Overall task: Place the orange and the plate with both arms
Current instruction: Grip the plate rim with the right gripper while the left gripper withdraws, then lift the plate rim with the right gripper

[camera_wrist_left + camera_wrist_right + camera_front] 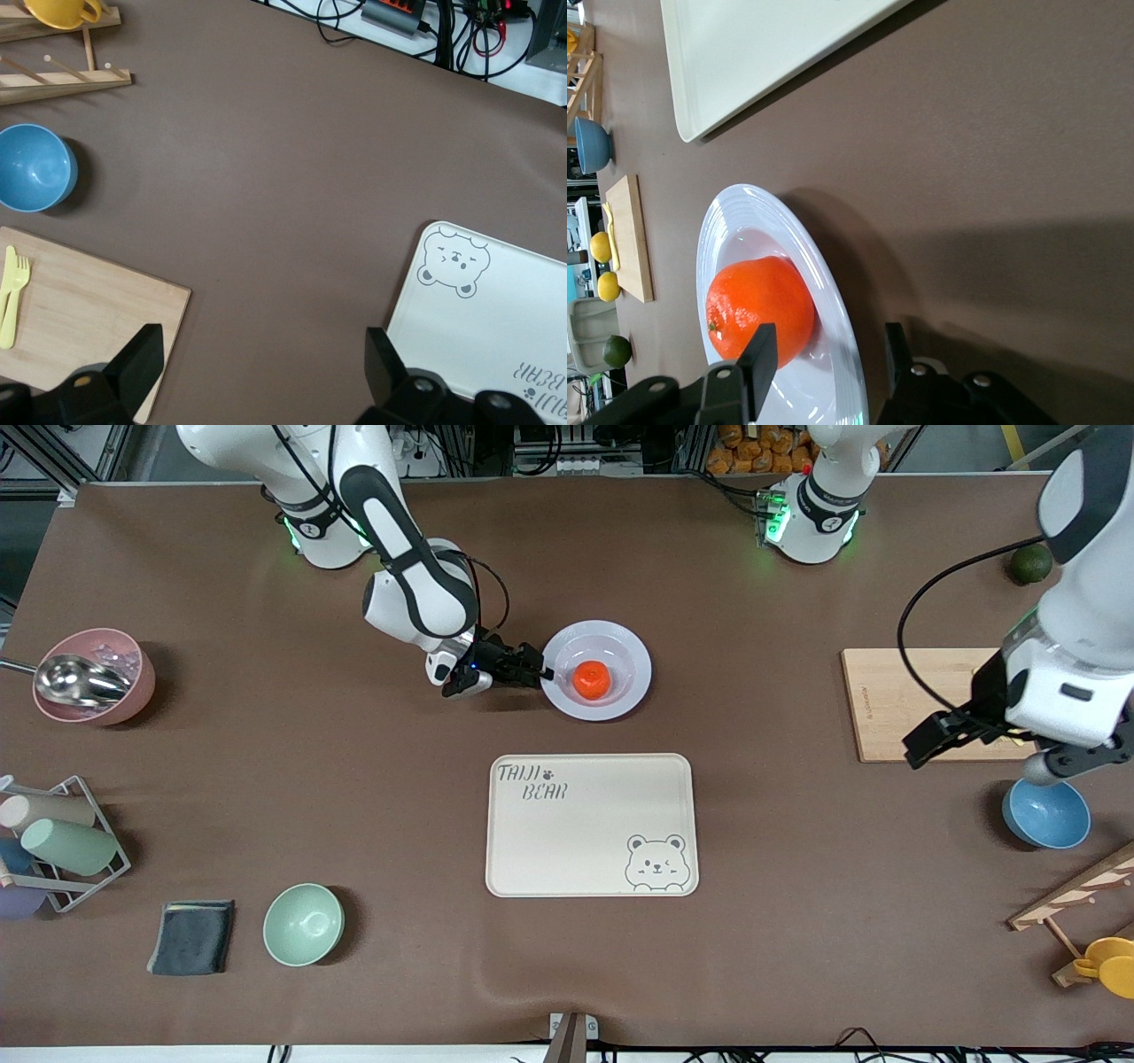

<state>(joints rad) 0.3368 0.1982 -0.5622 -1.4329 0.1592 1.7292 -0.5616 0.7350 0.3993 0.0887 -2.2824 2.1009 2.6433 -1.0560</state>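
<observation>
The orange (591,679) lies in the middle of the pale plate (611,640), which rests flat on the brown table, farther from the front camera than the cream tray. My right gripper (542,673) is low at the plate's edge toward the right arm's end, open. In the right wrist view one finger stands over the plate (744,221) beside the orange (757,305) and the other outside the rim, both clear of it. My left gripper (966,748) hangs open and empty over the edge of the cutting board, with bare table between its fingers (142,354).
The bear-printed tray (585,841) lies nearer the front camera than the plate. A wooden cutting board (895,700), a blue bowl (1047,815) and a dark green fruit (1030,563) sit toward the left arm's end. A pink bowl (93,676), cup rack (53,841) and green bowl (303,924) sit toward the right arm's end.
</observation>
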